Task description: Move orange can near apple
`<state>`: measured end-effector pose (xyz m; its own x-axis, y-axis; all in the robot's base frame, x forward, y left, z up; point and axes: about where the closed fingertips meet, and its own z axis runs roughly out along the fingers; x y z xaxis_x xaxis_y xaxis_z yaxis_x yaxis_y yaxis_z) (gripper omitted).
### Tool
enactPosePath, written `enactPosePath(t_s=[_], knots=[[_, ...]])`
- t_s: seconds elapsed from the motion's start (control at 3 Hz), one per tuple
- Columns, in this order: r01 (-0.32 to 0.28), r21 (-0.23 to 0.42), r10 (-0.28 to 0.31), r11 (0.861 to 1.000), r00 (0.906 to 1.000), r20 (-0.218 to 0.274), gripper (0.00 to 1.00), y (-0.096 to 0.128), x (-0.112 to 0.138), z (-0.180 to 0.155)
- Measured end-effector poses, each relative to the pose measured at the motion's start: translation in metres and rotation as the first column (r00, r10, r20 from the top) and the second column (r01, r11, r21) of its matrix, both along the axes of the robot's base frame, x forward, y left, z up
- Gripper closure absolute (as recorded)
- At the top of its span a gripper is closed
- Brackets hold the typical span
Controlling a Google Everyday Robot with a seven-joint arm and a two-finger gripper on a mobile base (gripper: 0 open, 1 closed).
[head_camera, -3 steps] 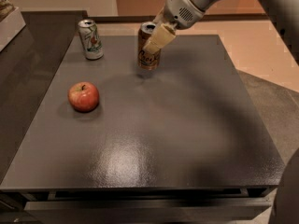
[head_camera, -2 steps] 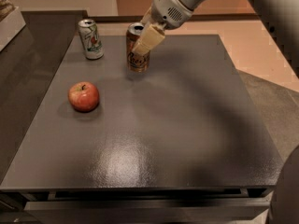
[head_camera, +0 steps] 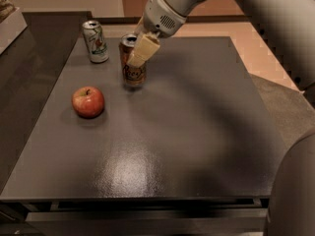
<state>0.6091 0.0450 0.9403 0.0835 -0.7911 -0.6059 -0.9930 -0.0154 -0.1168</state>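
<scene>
1. The gripper is seen at the rear left of the dark grey table, carried by a pale arm that reaches in from the upper right
2. The jaws are pinched on the upper half of the orange can; one cream finger is laid slantwise across the front of the can, and the other is hidden behind it
3. The orange can is held upright, or very nearly so: its long axis is vertical, its silver top is turned upward, and its dark cursive lettering is turned toward the camera
4. The base of the can is seen at the tabletop or just above it; whether contact is made cannot be told
5. The can is placed in the rear left quarter of the table, between the white-and-green can and the table's middle line
6. The apple is seen resting on the table to the front left of the orange can, near it but apart from it, with the stem pointing up
7. The white-and-green can is seen upright near the rear left corner, just to the left of the orange can and behind the apple; neither is touched by it
</scene>
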Motion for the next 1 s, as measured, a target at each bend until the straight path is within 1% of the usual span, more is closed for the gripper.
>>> enactPosePath(t_s=[0.33,0.67,1.0], knots=[[-0.021,-0.014,0.020,1.000,0.9994,-0.028,1.00,0.009,-0.003,-0.013],[-0.049,-0.011,0.048,0.999,0.9975,-0.051,1.00,0.017,-0.009,-0.022],[-0.062,-0.007,0.061,0.998,0.9961,-0.063,0.83,0.022,-0.015,-0.028]])
